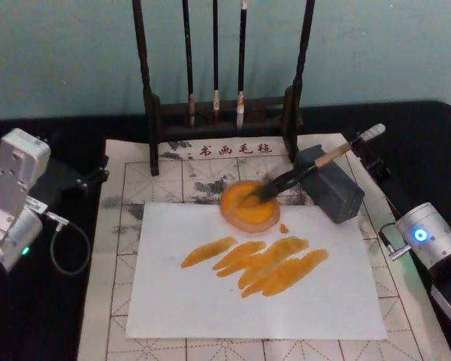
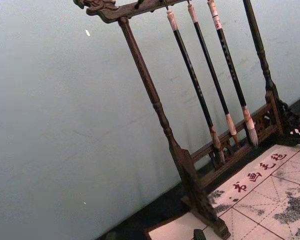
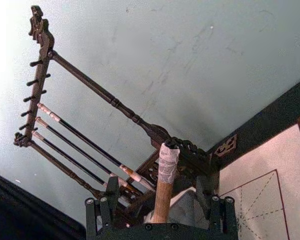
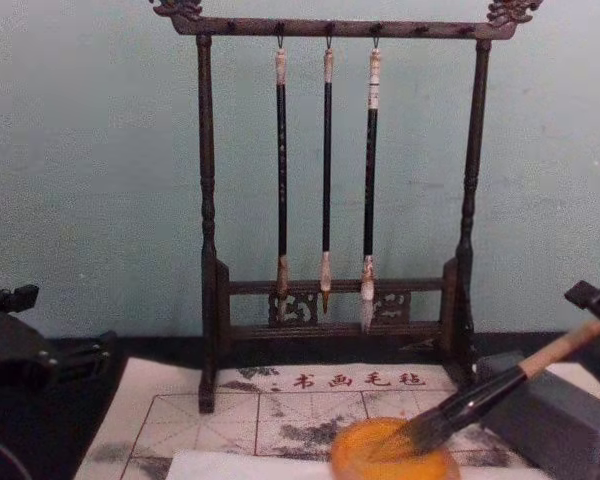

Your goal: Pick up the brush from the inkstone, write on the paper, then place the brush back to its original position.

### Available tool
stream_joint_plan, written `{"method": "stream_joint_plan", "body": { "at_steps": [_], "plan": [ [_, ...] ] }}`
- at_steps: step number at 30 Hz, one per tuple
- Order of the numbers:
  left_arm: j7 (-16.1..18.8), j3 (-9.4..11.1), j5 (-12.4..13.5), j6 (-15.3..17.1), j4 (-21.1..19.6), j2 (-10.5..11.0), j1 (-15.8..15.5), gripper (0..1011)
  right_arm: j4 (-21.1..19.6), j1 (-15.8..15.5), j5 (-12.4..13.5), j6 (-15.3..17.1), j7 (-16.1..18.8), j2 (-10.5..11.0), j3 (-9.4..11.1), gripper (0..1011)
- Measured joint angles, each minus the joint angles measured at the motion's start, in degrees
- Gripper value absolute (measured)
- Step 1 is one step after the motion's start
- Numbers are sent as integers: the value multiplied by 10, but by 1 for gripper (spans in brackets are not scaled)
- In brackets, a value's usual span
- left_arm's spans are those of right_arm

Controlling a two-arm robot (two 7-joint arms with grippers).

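The brush (image 1: 301, 174) lies slanted, its dark tuft in a round orange dish (image 1: 244, 218) and its black shaft resting on the grey inkstone block (image 1: 338, 197). Its pale handle (image 3: 162, 192), taped white at the end, points to the back right. My right gripper (image 1: 367, 154) is at that handle end, open, with a finger (image 3: 100, 217) standing well off on each side. The white paper (image 1: 255, 308) lies in front of the dish and bears several orange strokes (image 1: 259, 263). My left gripper (image 1: 86, 179) is parked off the mat's left edge.
A dark wooden rack (image 1: 218, 113) with three thin black brushes (image 4: 326, 170) stands at the back of the beige gridded mat (image 1: 120, 226). A cable (image 1: 68, 244) loops beside the left arm. Black table surface surrounds the mat.
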Motion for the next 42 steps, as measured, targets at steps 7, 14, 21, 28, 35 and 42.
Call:
{"method": "stream_joint_plan", "body": {
  "at_steps": [7, 14, 21, 28, 35, 42],
  "plan": [
    [0, 0, 0, 0, 0, 0, 0, 1001, 0, 0, 0, 0, 0, 0, 0, 1000],
    [0, 0, 0, 0, 0, 0, 0, 1001, 0, 0, 0, 0, 0, 0, 0, 887],
    [0, 0, 0, 0, 0, 0, 0, 1001, 0, 0, 0, 0, 0, 0, 0, 651],
    [0, 0, 0, 0, 0, 0, 0, 1001, 0, 0, 0, 0, 0, 0, 0, 448],
    [0, 0, 0, 0, 0, 0, 0, 1001, 0, 0, 0, 0, 0, 0, 0, 233],
    [0, 0, 0, 0, 0, 0, 0, 1001, 0, 0, 0, 0, 0, 0, 0, 183]
  ]
}}
